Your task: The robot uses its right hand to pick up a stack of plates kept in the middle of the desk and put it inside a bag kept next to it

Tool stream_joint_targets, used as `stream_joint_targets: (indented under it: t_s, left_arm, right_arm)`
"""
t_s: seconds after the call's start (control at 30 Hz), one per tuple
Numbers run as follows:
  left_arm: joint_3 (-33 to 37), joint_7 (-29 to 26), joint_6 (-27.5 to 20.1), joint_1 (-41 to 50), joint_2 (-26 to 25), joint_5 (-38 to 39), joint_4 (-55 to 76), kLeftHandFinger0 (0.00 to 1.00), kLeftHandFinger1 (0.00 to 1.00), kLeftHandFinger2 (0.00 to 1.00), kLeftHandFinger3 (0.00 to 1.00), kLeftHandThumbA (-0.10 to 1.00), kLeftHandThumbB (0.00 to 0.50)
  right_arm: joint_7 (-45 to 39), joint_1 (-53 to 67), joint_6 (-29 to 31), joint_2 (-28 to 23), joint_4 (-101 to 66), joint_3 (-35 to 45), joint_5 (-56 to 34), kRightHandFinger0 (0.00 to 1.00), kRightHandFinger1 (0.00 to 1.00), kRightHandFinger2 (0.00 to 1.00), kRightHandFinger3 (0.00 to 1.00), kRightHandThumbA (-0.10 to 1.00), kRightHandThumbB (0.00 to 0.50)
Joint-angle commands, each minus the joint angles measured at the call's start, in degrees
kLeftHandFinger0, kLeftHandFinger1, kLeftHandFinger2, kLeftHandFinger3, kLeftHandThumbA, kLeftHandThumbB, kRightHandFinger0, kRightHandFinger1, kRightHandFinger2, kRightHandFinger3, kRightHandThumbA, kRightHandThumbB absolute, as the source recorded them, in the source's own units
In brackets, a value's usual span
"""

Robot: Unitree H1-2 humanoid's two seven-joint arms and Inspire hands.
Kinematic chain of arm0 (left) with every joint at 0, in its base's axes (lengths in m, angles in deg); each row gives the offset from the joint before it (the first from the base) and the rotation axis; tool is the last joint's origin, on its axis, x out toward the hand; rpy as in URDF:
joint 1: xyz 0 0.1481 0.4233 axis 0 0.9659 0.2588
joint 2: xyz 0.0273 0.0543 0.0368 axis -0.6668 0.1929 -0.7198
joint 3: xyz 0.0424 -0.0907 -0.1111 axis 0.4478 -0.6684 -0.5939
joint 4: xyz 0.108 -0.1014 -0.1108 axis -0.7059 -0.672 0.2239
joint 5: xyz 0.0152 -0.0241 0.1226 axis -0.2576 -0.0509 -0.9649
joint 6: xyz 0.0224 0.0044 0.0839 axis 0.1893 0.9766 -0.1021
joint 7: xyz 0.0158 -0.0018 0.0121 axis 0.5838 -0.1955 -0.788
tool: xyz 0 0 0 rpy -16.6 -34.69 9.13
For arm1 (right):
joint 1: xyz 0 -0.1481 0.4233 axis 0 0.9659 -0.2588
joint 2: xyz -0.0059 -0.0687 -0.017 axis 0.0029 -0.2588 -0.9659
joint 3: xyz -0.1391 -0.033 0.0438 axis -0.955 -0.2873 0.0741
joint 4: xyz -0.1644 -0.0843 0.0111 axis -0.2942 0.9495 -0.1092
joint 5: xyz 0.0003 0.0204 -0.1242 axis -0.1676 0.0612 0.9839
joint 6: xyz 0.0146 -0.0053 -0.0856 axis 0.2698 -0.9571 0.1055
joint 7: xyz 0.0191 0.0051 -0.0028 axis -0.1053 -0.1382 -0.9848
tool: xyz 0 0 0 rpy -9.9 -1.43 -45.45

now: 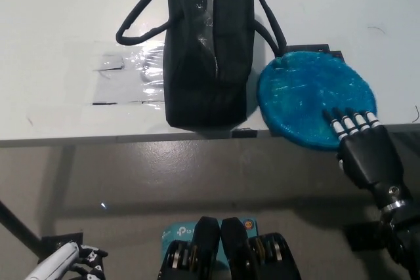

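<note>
White flat tabletop (pixel 59 24) fills upper part of view; front edge runs left to right across the middle. Clear plastic film sheet (pixel 134 70), crinkled and glossy, lies flat on table near front edge, left of centre, w/ dark tape marks at its left and lower sides. Small black flat piece (pixel 244 132) sits right at front edge, approx. centre. Black rectangular pad (pixel 308 48) on table toward right side, mostly covered. Below the edge: grey concrete floor (pixel 131 175). Teal printed label (pixel 177 233) at bottom centre, text unreadable.
</note>
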Motion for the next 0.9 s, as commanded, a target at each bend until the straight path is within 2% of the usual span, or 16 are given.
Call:
stream_joint_targets:
  t_s: [0.0,0.07,0.1,0.13,0.2,0.23,0.27,0.3,0.4,0.43,0.5,0.57,0.63,0.7,0.73,0.87]
  left_arm:
    - [-0.42,-1.25,0.85,-0.51,-2.28,0.82,0.76,0.73,0.74,0.78,0.86,-0.1,0.0]
    - [-0.49,-1.3,0.85,-0.45,-2.14,0.69,0.77,0.73,0.74,0.78,0.85,-0.1,0.0]
    - [-0.68,-1.15,0.85,-0.42,-1.96,0.43,0.73,0.73,0.75,0.79,0.87,-0.1,0.0]
    - [-0.95,-0.46,0.85,-0.39,-1.66,0.13,0.65,0.74,0.76,0.81,0.9,-0.1,0.0]
    - [-0.9,-0.66,0.85,-0.3,-1.72,0.15,0.71,0.75,0.76,0.81,0.9,-0.1,0.0]
    - [-0.55,-0.8,0.85,-0.34,-2.0,-0.15,0.79,0.74,0.75,0.81,0.89,-0.1,0.0]
    - [-0.08,-1.26,0.85,-0.32,-2.38,-0.27,0.87,0.74,0.75,0.81,0.89,-0.1,0.0]
    - [-0.04,-1.75,0.85,-0.28,-2.45,0.28,0.7,0.74,0.75,0.81,0.88,-0.1,0.0]
    - [-0.48,-1.29,0.85,-0.19,-1.72,-0.06,0.83,0.74,0.76,0.81,0.88,-0.1,0.0]
    - [-0.72,-1.08,0.85,-0.17,-1.53,-0.16,0.74,0.75,0.76,0.81,0.89,-0.1,0.0]
    - [-0.93,-0.71,0.85,-0.2,-1.38,-0.32,0.79,0.76,0.76,0.82,0.9,-0.1,0.0]
    - [-1.18,-1.62,0.85,-0.06,-1.34,0.52,0.72,0.75,0.75,0.81,0.88,-0.1,0.0]
    - [-0.58,-1.79,0.85,-0.14,-1.77,-0.14,0.68,0.74,0.75,0.8,0.88,-0.1,0.0]
    - [-0.33,-1.89,0.85,-0.18,-2.02,-0.02,0.59,0.74,0.75,0.8,0.87,-0.1,0.0]
    - [-0.76,-1.62,0.85,-0.11,-1.78,0.0,0.42,0.76,0.76,0.81,0.88,-0.1,0.0]
    - [-0.74,-1.36,0.85,-0.15,-1.95,-0.13,0.28,0.77,0.76,0.81,0.9,-0.1,0.0]
  right_arm:
    - [7.35,-2.23,16.16,-0.92,-4.45,1.48,-12.13,0.0,0.0,0.21,0.16,-0.1,0.383]
    - [5.96,-1.97,16.9,-0.55,-4.93,2.34,-13.97,0.0,0.0,0.16,0.11,-0.1,0.384]
    - [1.54,-0.6,16.33,1.81,-7.09,5.84,-22.33,0.0,0.0,0.05,0.01,-0.1,0.34]
    - [-4.7,1.17,13.75,4.44,-10.72,9.72,-32.79,0.0,0.0,0.03,0.0,-0.1,0.34]
    - [-11.33,2.51,7.15,8.28,-15.77,15.23,-45.66,0.0,0.0,0.16,0.0,-0.1,0.335]
    - [-11.73,2.32,5.83,9.71,-16.51,17.27,-48.91,0.0,0.01,0.2,0.03,-0.1,0.278]
    - [-12.99,1.67,1.92,12.28,-18.19,21.38,-55.24,0.0,0.0,0.09,0.0,-0.1,0.283]
    - [-15.94,0.59,-6.56,15.83,-21.56,27.46,-64.64,0.0,0.0,0.01,0.0,-0.1,0.261]
    - [-17.69,-0.55,-10.61,16.7,-24.24,31.0,-69.21,0.0,0.0,0.0,0.03,-0.1,0.147]
    - [-18.15,-1.02,-13.12,17.33,-25.57,33.13,-71.75,0.0,0.0,0.01,0.03,-0.1,0.149]
    - [-18.4,-1.7,-14.58,17.48,-26.8,35.51,-74.37,0.0,0.0,0.18,0.06,-0.1,0.055]
    - [-18.14,-3.29,-16.32,17.89,-27.82,37.95,-76.62,0.0,0.0,0.29,0.08,-0.1,0.045]
    - [-17.38,-4.21,-17.48,18.16,-28.99,40.3,-79.06,0.0,0.0,0.28,0.08,-0.1,0.042]
    - [-16.5,-4.9,-19.05,18.9,-29.99,41.98,-79.16,0.0,0.0,0.25,0.07,-0.1,0.076]
    - [-15.24,-6.31,-21.98,19.33,-31.75,44.23,-80.04,0.0,0.0,0.24,0.06,-0.1,0.059]
    - [-15.02,-7.89,-22.96,19.47,-33.12,45.76,-80.79,0.0,0.0,0.24,0.06,-0.1,0.083]
